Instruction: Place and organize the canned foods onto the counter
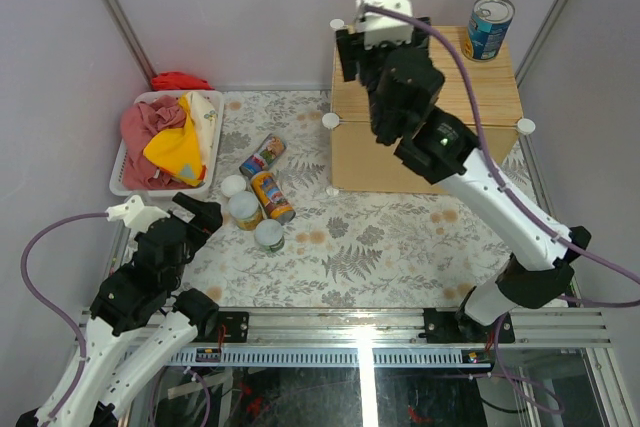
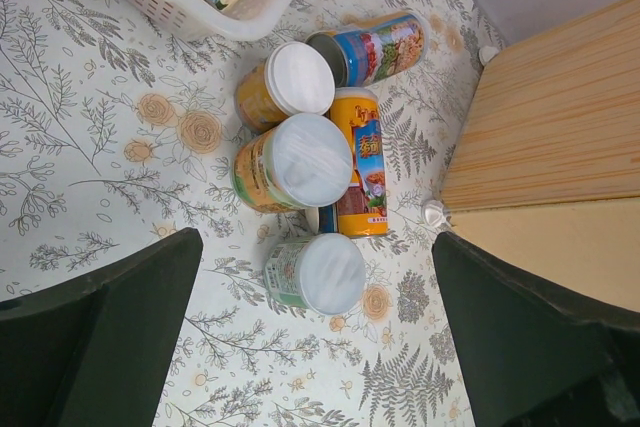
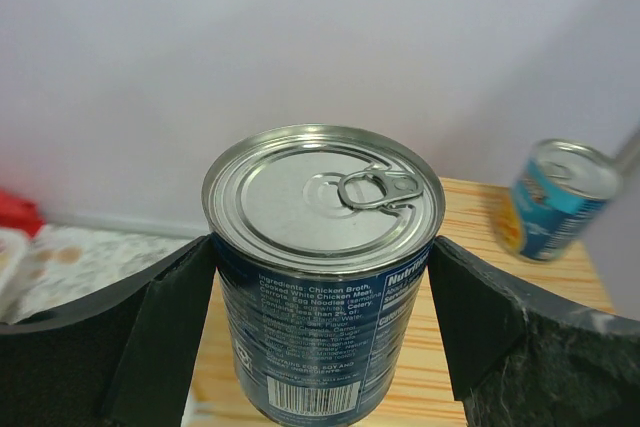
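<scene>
My right gripper is shut on a blue-labelled tin with a silver pull-tab top, held upright over the left part of the light wood counter. A second blue-labelled tin stands on the counter's far right corner. The top view hides the held tin behind my right gripper. On the floral table lie a slim multicoloured can and an orange can. Two white-lidded jars and a short pale-lidded can stand beside them. My left gripper hangs open, short of the pale-lidded can.
A white plastic basket with red and yellow cloths sits at the table's far left. A red cloth lies behind it. White knobs mark the counter's corners. Walls close in the back and sides.
</scene>
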